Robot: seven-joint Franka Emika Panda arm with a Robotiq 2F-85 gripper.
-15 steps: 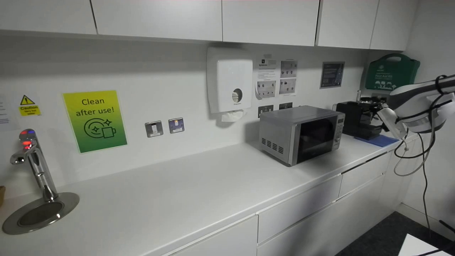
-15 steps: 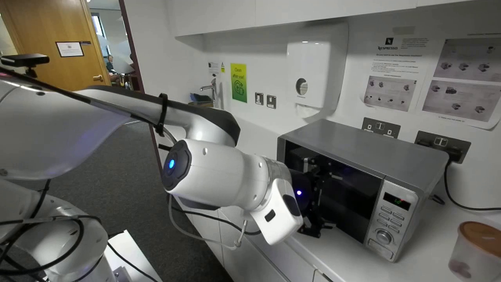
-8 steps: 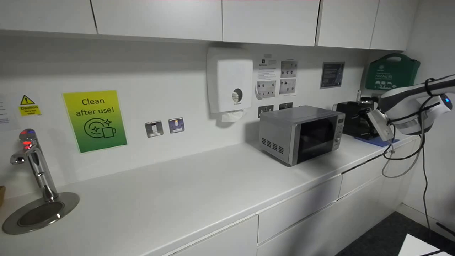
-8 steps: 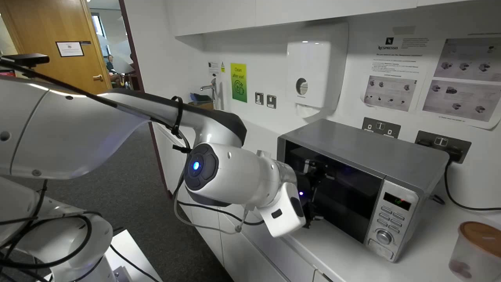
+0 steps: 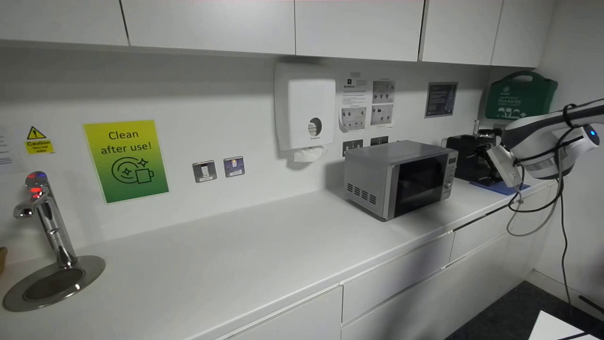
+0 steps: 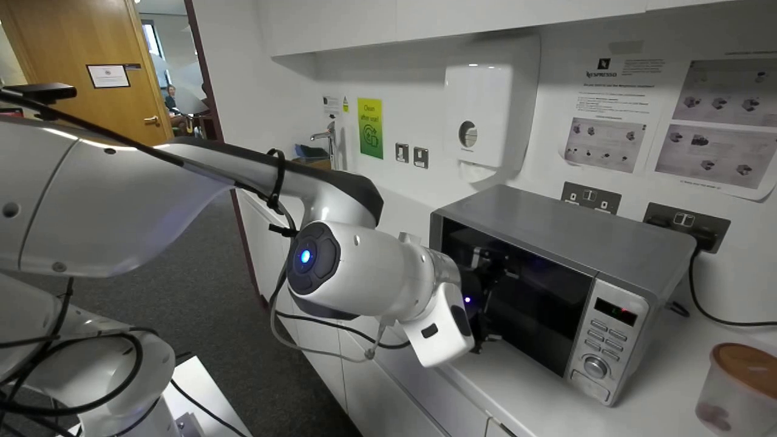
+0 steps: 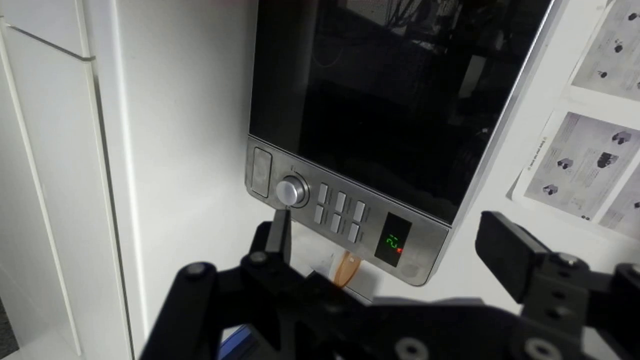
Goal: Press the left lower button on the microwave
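Note:
The silver-grey microwave (image 5: pixel 370 177) stands on the counter, door shut, in both exterior views (image 6: pixel 564 237). In the wrist view its dark window (image 7: pixel 380 110) is at the top and its control panel (image 7: pixel 420 250) below. The panel has a round knob (image 7: pixel 291 191), two rows of small buttons and a lit display (image 7: pixel 393 240). The left lower small button (image 7: pixel 323 193) is beside the knob; it also shows in an exterior view (image 6: pixel 592 346). My gripper (image 7: pixel 385 217) is open and empty, its fingers spread either side of the panel. It also shows in both exterior views (image 5: pixel 483 163) (image 6: pixel 495 297), apart from the buttons.
A clear tub with an orange lid (image 6: pixel 737 388) stands beside the microwave. A black appliance (image 5: pixel 460 156) and a blue mat (image 5: pixel 500 188) lie beyond it. A white towel dispenser (image 5: pixel 306 104) hangs on the wall. Drawers (image 5: pixel 398 278) run under the counter edge.
The arm and gripper shifted left in one exterior view and right in the other between one second and half a second ago. Since then they are nearly still.

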